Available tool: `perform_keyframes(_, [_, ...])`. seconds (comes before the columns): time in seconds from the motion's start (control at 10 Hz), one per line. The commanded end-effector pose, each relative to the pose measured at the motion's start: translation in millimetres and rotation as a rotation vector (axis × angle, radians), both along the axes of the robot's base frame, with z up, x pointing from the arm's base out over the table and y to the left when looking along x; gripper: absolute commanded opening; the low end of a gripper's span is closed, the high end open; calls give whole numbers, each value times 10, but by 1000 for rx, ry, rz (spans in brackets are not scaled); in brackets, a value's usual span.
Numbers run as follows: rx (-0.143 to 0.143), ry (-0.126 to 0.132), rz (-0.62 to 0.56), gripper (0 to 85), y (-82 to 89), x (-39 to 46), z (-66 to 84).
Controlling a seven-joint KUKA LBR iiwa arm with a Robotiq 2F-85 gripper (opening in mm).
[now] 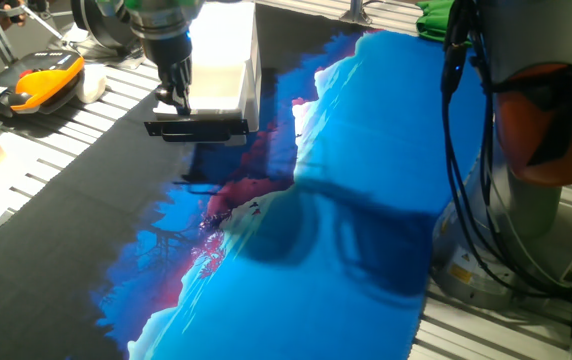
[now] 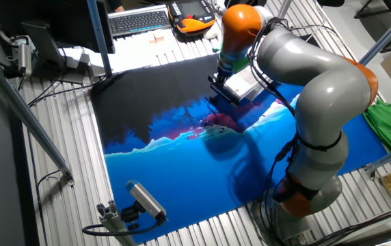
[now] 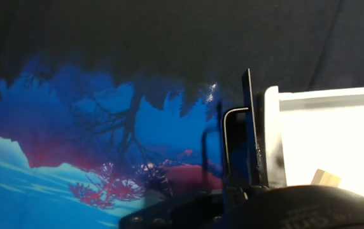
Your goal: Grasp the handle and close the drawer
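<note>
My black two-finger gripper (image 1: 175, 96) hangs just above the short black bar handle (image 1: 196, 127); whether its fingers pinch the bar, I cannot tell. The handle fronts the small white tray-like drawer (image 1: 218, 75), at the far edge of the blue-and-black printed mat (image 1: 366, 200). In the hand view, the handle (image 3: 248, 137) stands on edge, right of centre.

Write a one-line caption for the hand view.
Gripper at the black handle of the open white drawer, above a blue-and-black printed mat.
</note>
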State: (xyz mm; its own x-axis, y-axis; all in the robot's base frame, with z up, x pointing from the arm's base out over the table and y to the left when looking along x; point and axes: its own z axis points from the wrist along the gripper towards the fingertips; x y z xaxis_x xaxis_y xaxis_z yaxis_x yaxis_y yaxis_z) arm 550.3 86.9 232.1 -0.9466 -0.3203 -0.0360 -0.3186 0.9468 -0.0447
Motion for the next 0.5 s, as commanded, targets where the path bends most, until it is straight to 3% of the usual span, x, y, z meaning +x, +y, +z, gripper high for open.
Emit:
perform_keyframes(0.0, [-6, -6, -8, 170, 8, -6, -12])
perform_keyframes(0.4, [-8, -3, 21, 170, 7, 0, -45])
